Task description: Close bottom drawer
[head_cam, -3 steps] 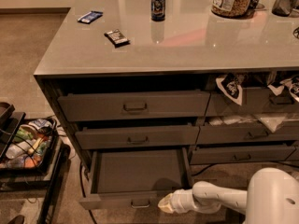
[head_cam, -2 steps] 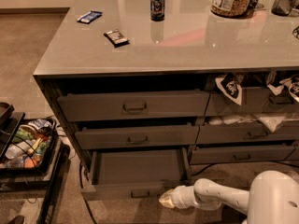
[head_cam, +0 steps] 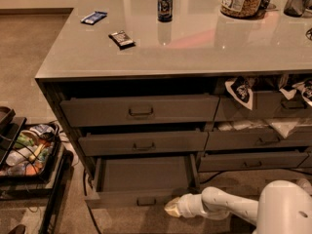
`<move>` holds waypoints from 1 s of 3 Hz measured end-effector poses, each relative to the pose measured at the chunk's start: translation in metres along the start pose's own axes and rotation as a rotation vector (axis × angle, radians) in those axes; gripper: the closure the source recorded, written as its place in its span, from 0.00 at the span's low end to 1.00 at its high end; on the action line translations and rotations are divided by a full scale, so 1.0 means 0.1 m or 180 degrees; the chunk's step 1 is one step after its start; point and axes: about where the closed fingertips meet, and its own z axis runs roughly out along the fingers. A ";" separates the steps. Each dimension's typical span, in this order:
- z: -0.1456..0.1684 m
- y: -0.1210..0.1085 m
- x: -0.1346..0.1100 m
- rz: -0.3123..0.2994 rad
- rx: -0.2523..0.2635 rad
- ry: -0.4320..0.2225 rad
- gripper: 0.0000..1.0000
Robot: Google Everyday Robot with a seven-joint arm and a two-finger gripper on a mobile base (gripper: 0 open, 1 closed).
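Observation:
The bottom drawer (head_cam: 141, 177) is the lowest of three wide dark-grey fronts in the left stack. It stands pulled out, its plain dark inside showing, with a small rectangular pull handle (head_cam: 146, 201) on its front. My gripper (head_cam: 171, 208) is at the end of the white arm (head_cam: 219, 206), low near the floor, right at the right end of the drawer's front. I cannot tell whether it touches the front.
The two drawers above (head_cam: 141, 112) are slightly ajar. The right stack (head_cam: 258, 135) holds cloth and bags. On the counter (head_cam: 195, 38) are a can (head_cam: 165, 4), two snack bars and a jar. A cart with items (head_cam: 27, 152) stands at left.
The gripper has stayed at the right end of the drawer's front, and the drawer has slid in a little.

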 end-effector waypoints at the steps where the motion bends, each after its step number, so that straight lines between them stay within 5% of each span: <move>1: 0.19 -0.21 -0.09 -0.0015 0.0134 -0.0054 1.00; 3: 0.38 -0.53 -0.17 0.0020 0.0354 -0.0074 1.00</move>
